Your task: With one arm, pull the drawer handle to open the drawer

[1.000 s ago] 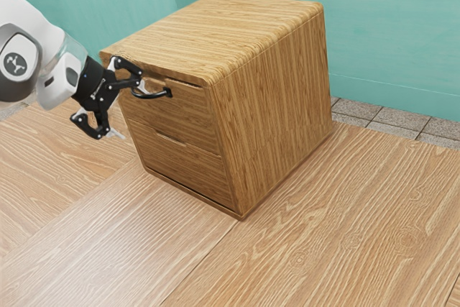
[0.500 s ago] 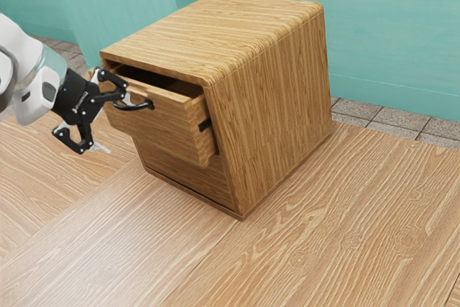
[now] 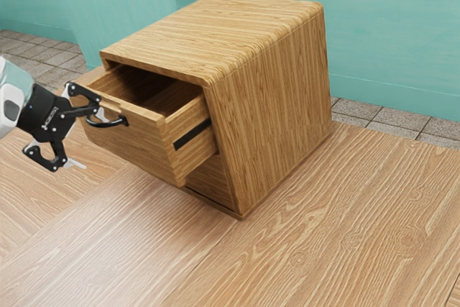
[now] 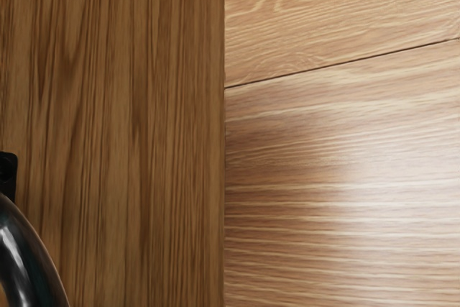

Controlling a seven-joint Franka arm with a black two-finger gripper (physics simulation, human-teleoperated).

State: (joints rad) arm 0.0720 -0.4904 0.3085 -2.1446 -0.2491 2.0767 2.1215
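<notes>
The wooden cabinet (image 3: 273, 98) stands on the floor, and its top drawer (image 3: 140, 138) is pulled well out toward the exterior view's left, showing a hollow inside. A black curved handle (image 3: 109, 121) sits on the drawer's front. My gripper (image 3: 83, 136) is at that front, open, fingers spread wide. Its upper finger (image 3: 85, 95) is hooked behind the handle; the lower finger (image 3: 44, 160) hangs free below. In the wrist view the drawer front (image 4: 108, 134) is very close, with the handle (image 4: 25, 264) just under the hand.
The lower drawer (image 3: 210, 177) is shut beneath the open one. Wooden floor (image 3: 323, 235) spreads around the cabinet, also seen as floor (image 4: 345, 177) past the drawer's edge. Teal walls (image 3: 388, 19) stand behind, with grey tiles (image 3: 388, 116) at their foot.
The top drawer has slid from shut to well open toward the exterior view's left. My hand has drawn back the same way, one finger staying hooked on the handle.
</notes>
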